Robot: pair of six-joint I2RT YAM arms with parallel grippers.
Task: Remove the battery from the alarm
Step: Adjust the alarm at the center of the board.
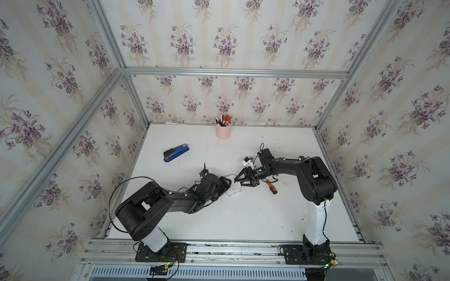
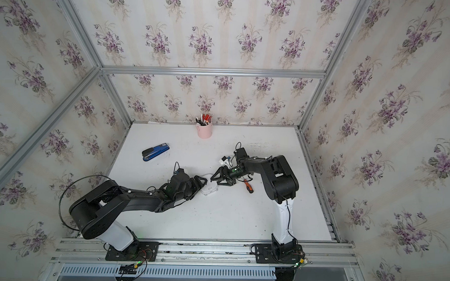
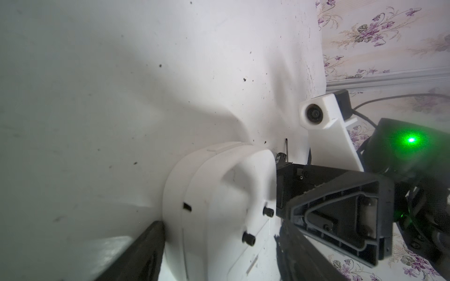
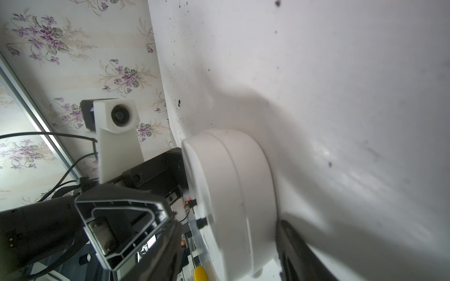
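The alarm point(image 3: 214, 194) is near the middle of the surface point(image 1: 241, 219), right between my two claws. My left claw point(image 3: 219, 228) reaches it from the left edge's side and my right claw point(image 4: 229, 225) from the right edge's side, so neither is nearer.

What matters most is which way the alarm faces. Its dial side is turned down toward the surface and its plain back is turned up, away from it. I cannot see the battery at all, so I cannot tell which way it lies. I think it hides behind the flat panel point(image 3: 246, 253) on that back, below the two black knobs point(image 3: 248, 239), and the panel looks closed.

My left claw is spread wide with the alarm inside it. One of its fingers point(image 3: 146, 248) sits at the dial-side rim and the other at the back. Both look like they touch, so I think this claw holds the alarm.

My right claw is wide too, with the alarm between its fingers point(image 4: 299, 253). One finger is at the dial-side rim, and the other seems a little off the back. I cannot tell if it grips. (The orange-handled screwdriver point(image 1: 271, 186) lies just to the right of this claw, and nothing holds it.)
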